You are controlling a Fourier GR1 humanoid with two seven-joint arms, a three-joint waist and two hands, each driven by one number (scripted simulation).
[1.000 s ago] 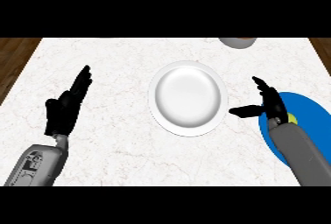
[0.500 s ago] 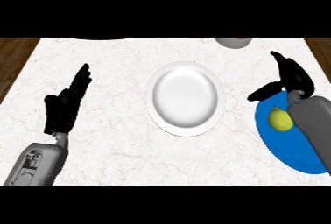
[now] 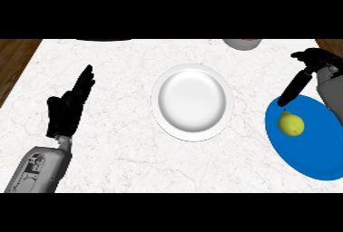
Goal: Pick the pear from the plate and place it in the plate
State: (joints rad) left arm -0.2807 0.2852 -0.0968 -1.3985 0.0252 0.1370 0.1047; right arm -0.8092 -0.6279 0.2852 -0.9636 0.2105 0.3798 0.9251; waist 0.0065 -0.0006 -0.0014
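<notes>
A: Where's the small yellow-green pear (image 3: 291,123)?

B: On the round blue plate (image 3: 315,158) — your right hand (image 3: 309,68) hangs above it, fingers relaxed, holding nothing.

A: Handling?

B: Probably light, smooth, rolls — cup its widest part. The round white plate (image 3: 193,102) waits.

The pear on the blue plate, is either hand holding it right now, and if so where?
Nothing is held. The pear lies free on the blue plate; the right hand hangs above it, and the left hand rests open.

Counter (image 3: 120,149) bare between white plate (image 3: 192,102), blue plate (image 3: 315,149).
</notes>
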